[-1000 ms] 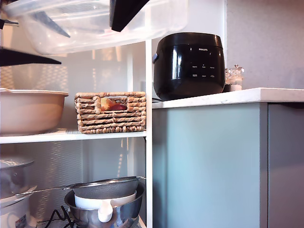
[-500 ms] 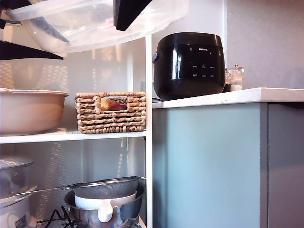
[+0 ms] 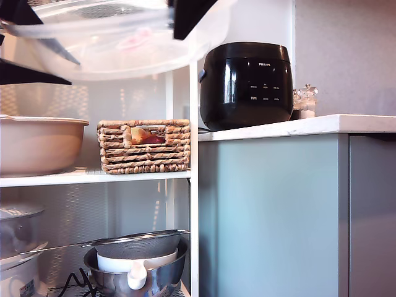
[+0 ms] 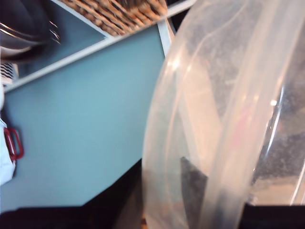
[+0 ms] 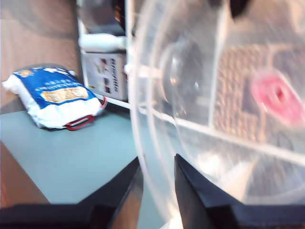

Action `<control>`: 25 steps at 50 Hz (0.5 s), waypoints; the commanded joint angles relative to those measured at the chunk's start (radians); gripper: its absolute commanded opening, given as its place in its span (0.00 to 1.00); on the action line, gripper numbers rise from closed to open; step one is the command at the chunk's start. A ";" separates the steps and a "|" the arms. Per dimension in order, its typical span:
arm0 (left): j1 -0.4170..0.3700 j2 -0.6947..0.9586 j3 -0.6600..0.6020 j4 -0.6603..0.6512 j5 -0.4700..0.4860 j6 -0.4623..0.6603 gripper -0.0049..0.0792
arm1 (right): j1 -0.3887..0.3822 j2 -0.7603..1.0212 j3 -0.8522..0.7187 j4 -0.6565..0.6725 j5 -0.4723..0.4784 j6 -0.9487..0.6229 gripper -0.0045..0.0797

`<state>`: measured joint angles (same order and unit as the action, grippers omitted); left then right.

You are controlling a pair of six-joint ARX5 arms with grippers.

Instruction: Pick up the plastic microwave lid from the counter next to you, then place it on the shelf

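Observation:
The clear plastic microwave lid (image 3: 124,43) hangs in the air at the top of the exterior view's left, in front of the white shelf (image 3: 93,178) and above its middle board. Its red part (image 3: 133,42) shows blurred through the plastic. Black fingers (image 3: 192,15) grip its rim on the side toward the cooker, and others (image 3: 31,71) on the opposite side; I cannot tell which arm is which. My first gripper (image 4: 157,186) is shut on the lid (image 4: 228,114). My second gripper (image 5: 157,162) is shut on the lid's rim (image 5: 143,119). The white counter (image 3: 297,127) lies at the exterior view's right.
A black cooker (image 3: 247,83) and small glass jars (image 3: 305,102) stand on the counter. The shelf's middle board holds a beige bowl (image 3: 37,145) and a wicker basket (image 3: 144,145). Below sits a steel bowl with a sieve (image 3: 136,260). A blue-and-white bag (image 5: 57,98) lies on the floor.
The lid has tilted and shifted slightly toward the exterior view's left, bringing its red part into view. The black finger at the top has moved toward the exterior view's right.

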<state>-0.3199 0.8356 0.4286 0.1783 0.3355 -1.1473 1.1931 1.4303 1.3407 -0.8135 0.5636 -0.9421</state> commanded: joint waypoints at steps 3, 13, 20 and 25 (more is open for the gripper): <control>0.027 0.005 0.013 0.014 -0.018 0.019 0.03 | 0.002 -0.058 0.003 0.005 0.005 0.023 0.26; 0.082 0.010 0.013 0.019 -0.031 0.022 0.03 | 0.002 -0.129 0.003 -0.029 0.043 0.092 0.26; 0.123 0.010 0.013 0.023 -0.032 0.021 0.03 | 0.002 -0.194 0.003 -0.038 0.049 0.177 0.13; 0.153 0.010 0.013 0.024 -0.066 -0.011 0.03 | 0.002 -0.245 0.003 -0.038 0.049 0.213 0.04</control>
<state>-0.1814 0.8417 0.4286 0.1799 0.2848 -1.1439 1.1927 1.2137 1.3407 -0.8555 0.6109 -0.7540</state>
